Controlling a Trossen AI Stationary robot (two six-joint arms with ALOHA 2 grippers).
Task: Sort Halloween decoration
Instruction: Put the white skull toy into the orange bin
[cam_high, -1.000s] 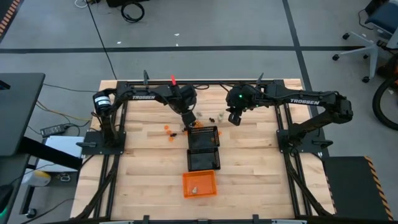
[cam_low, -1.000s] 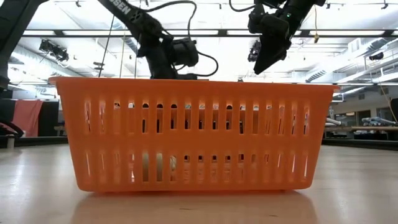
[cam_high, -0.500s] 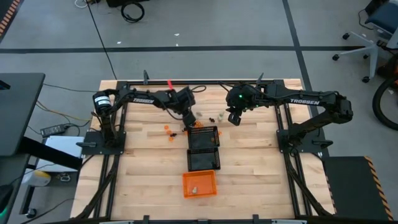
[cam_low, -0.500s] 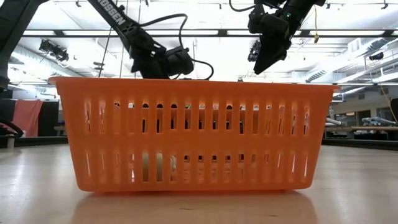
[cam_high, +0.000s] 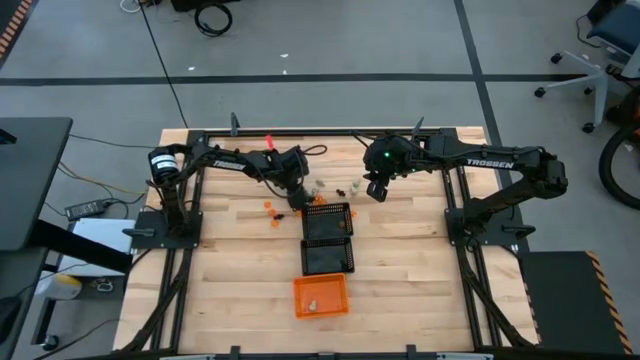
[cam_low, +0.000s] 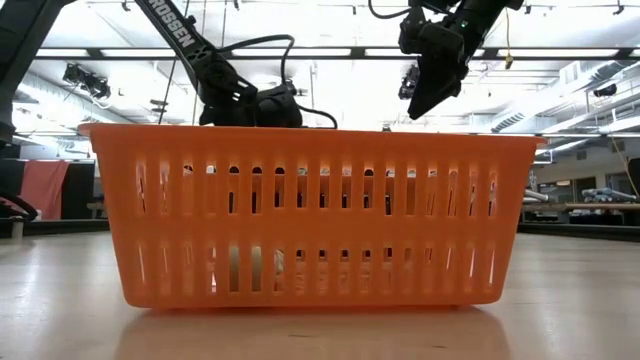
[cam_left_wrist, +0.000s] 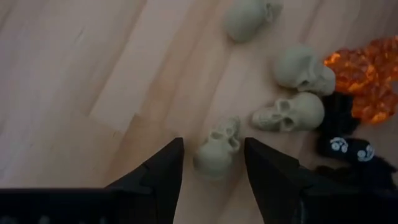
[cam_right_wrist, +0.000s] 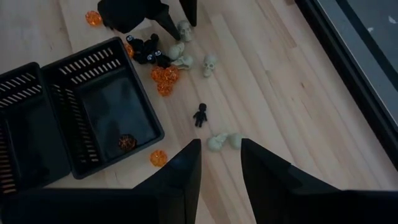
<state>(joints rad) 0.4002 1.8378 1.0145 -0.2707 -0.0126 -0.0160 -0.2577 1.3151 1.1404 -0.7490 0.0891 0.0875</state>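
light: you get bright, even overhead light | glare: ceiling strips wash out behind the orange slotted plastic basket (cam_low: 312, 215) | focus: cream-white plastic skulls (cam_left_wrist: 217, 149) look soft close up | shadows: faint

Scattered trinkets (cam_right_wrist: 186, 61) lie on wood beside a black mesh basket (cam_right_wrist: 106, 112).

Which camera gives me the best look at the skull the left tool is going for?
Left wrist view: the cream skull lies between the left tool's open fingers. The right wrist view shows it small; the high view, barely; the low view hides it behind the orange basket.
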